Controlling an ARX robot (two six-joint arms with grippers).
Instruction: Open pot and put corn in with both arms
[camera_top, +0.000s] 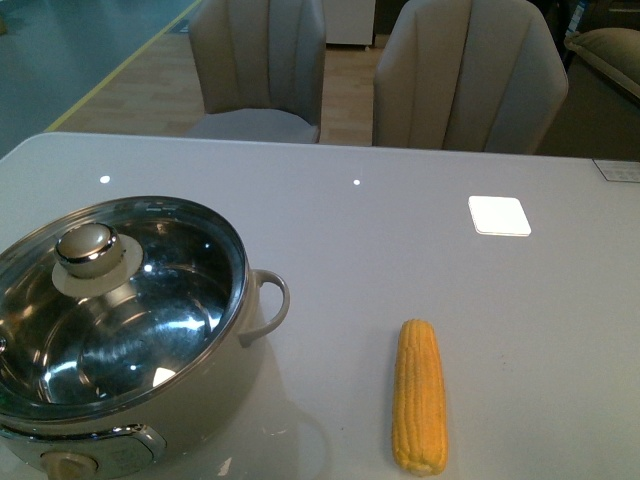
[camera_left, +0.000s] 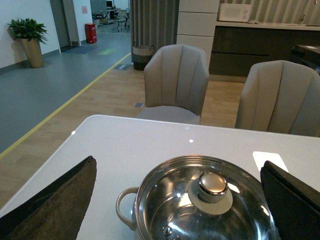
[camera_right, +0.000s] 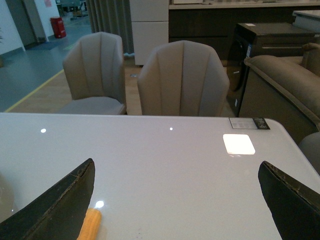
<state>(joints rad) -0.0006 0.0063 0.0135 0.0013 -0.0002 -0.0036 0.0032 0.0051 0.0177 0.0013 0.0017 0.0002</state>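
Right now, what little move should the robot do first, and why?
Probably lower the left gripper onto the lid knob. The glass lid is on the pot, the knob shows between the open jaws, and the corn lies outside, beside the pot.

Only the finger ends of each arm show, in the wrist views. The left tool (camera_left: 178, 162) has two broad, wedge-shaped fingers (camera_left: 55, 205) — black along the edges, with a matte brownish-grey inner face that looks soft or felted — each narrowing to a blunt, rounded tip. The right tool (camera_right: 176, 164) has pads (camera_right: 287, 200) of the same wedge form, darker and nearly plain black, their thin edges scuffed with pale scratches and nicks.
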